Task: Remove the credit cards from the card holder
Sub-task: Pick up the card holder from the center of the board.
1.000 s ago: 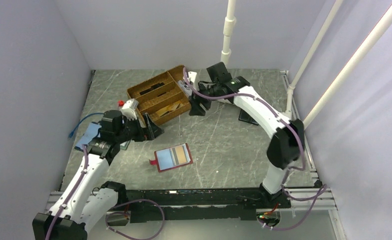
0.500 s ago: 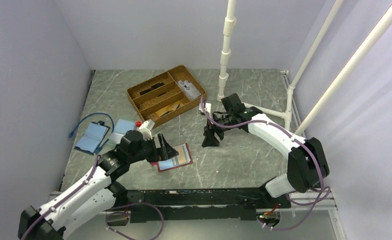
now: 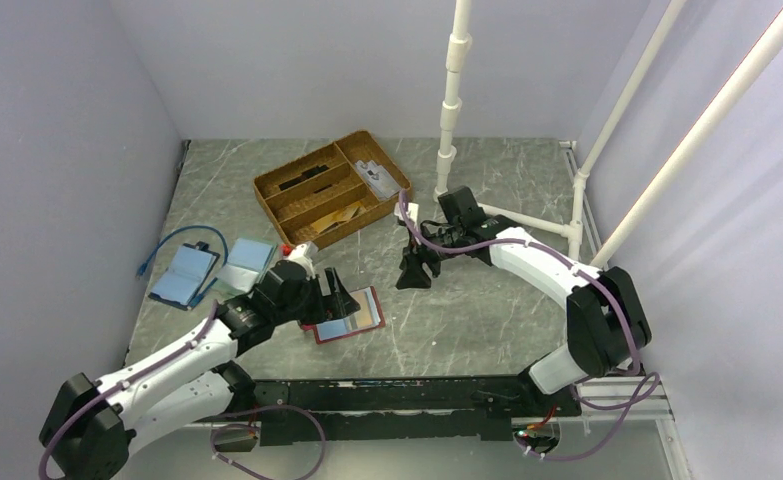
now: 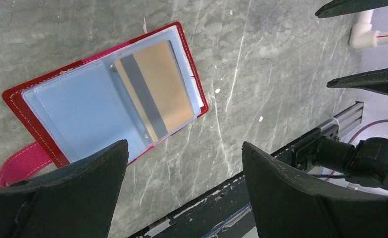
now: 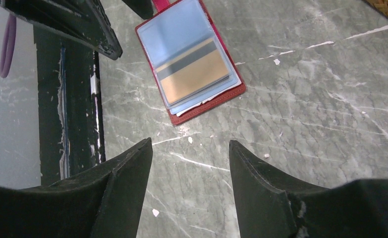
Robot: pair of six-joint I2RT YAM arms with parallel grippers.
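Note:
The red card holder (image 3: 319, 330) lies open and flat on the table, snap tab to the left. Its clear pockets show a gold-tan card (image 3: 365, 311) with a grey stripe and a light-blue face. The holder also shows in the left wrist view (image 4: 13, 96) and the right wrist view (image 5: 206, 103), as does the gold card (image 4: 164, 84) (image 5: 194, 75). My left gripper (image 3: 333, 296) (image 4: 184, 146) hovers over the holder's left part, open and empty. My right gripper (image 3: 413, 276) (image 5: 191, 143) hangs to the holder's right, open and empty, apart from it.
A wicker tray (image 3: 312, 159) with cards in its compartments stands at the back. A light-blue booklet case (image 3: 185, 275), a pale blue item (image 3: 247, 253) and a blue cable (image 3: 167, 243) lie at the left. A white post (image 3: 450, 120) stands behind. A black rail (image 3: 397, 390) runs along the near edge.
Both grippers came away from the tray toward the holder. In the last half second the left one edged over the holder and the right one shifted slightly left.

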